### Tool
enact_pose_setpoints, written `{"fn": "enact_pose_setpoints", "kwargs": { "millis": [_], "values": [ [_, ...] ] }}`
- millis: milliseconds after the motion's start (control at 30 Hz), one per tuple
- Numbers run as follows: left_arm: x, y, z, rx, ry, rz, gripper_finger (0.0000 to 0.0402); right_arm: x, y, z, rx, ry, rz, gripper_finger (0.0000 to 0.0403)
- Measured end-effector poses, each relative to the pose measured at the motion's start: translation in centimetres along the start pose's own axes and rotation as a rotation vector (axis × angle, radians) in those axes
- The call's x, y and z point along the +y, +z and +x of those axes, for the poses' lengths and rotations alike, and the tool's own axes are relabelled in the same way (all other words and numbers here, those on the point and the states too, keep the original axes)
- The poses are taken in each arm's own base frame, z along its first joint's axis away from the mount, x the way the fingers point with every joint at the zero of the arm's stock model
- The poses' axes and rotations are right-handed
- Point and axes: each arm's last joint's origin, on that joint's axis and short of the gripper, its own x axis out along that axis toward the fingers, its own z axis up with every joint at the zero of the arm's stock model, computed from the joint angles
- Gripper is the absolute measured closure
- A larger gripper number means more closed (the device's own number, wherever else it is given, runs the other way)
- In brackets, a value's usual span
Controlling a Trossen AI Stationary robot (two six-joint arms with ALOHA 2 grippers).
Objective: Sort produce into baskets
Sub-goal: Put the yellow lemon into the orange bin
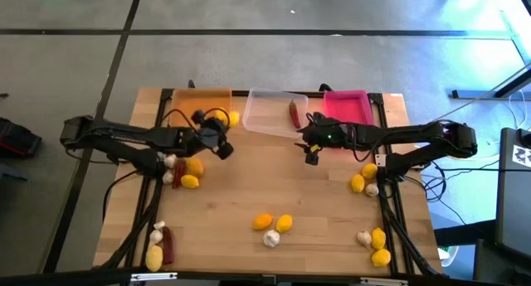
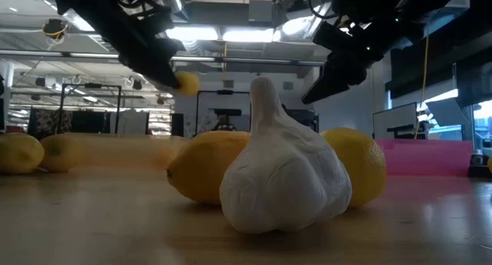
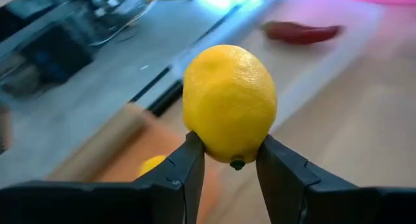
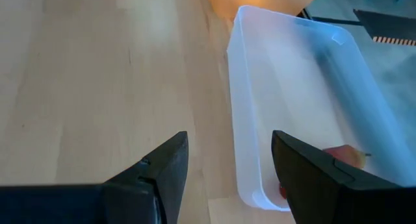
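No words, labels, brand names or numbers can be read anywhere in these views (the black-and-white patterned marker (image 1: 522,154) at the right edge of the high view carries no legible characters).

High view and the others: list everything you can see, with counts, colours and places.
Trays: three along the table's far edge; orange tray, clear tray, pink tray.
Loose lemons: about nine, yellow to orange, in clusters on the table.
Tray lemon: one, yellow, in the orange tray.
Garlic bulbs: about seven, white, among the lemons.
Loose chilies: two, dark red, left clusters.
Tray chili: one, red, in the clear tray.
Left gripper: shut on a yellow held lemon, above the orange tray.
Right gripper: open, empty, beside the clear tray.
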Motion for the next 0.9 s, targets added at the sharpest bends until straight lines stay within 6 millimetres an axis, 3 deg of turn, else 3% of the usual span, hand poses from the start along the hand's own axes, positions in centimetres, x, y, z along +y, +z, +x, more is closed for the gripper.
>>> {"fn": "enact_pose_setpoints", "kwargs": {
  "millis": [467,900],
  "values": [
    [5.2,-2.3,3.8,0.233,0.279,-0.113,0.0279,-0.3,1.0,-0.1,-0.09,-0.068,-0.065,0.0188],
    [6.6,-4.8,4.9,0.349,0.252,-0.241,0.0232,-0.3,0.8,0.0,-0.073,-0.061,-0.067,0.0188]
  ]
}}
